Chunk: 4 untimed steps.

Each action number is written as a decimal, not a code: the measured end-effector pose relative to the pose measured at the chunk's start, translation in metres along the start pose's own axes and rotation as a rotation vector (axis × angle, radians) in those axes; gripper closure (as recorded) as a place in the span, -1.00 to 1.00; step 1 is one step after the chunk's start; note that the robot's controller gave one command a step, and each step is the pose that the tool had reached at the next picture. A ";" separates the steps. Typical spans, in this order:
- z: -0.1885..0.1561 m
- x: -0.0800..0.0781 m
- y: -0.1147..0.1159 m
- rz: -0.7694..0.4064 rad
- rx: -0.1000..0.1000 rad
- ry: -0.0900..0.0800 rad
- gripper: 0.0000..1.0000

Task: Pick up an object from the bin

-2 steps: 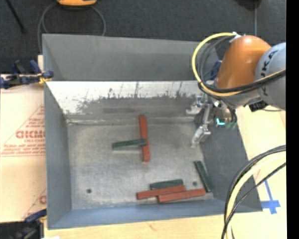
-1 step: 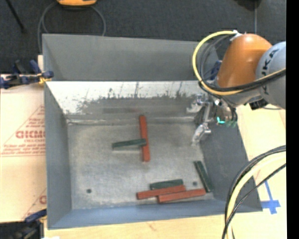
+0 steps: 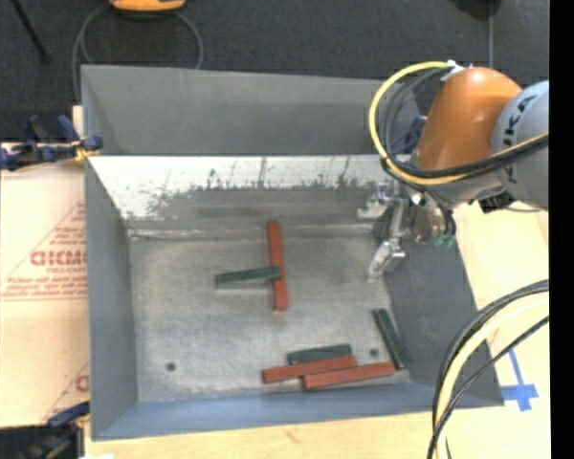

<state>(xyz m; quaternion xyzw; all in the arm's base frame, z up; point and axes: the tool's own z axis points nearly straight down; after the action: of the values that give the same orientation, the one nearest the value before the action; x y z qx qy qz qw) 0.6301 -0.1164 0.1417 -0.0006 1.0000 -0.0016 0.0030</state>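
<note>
Even, bright light, pale glare on far wall of bin [image 3: 230,172]; shadows faint

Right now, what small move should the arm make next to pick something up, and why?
Probably slide the tool toward the view's bottom edge, over the dark green stick on the right. The tool hangs above bare bin floor, and that stick is the nearest piece to it.
</note>
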 end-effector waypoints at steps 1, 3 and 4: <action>0.019 0.020 0.007 -0.061 -0.001 0.002 -1.00; 0.003 0.096 0.004 -0.106 -0.001 -0.002 -1.00; 0.037 0.107 0.015 -0.084 -0.004 0.005 -1.00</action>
<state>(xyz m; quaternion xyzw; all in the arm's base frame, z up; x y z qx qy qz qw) 0.5238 -0.1019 0.1038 -0.0426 0.9991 0.0001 0.0006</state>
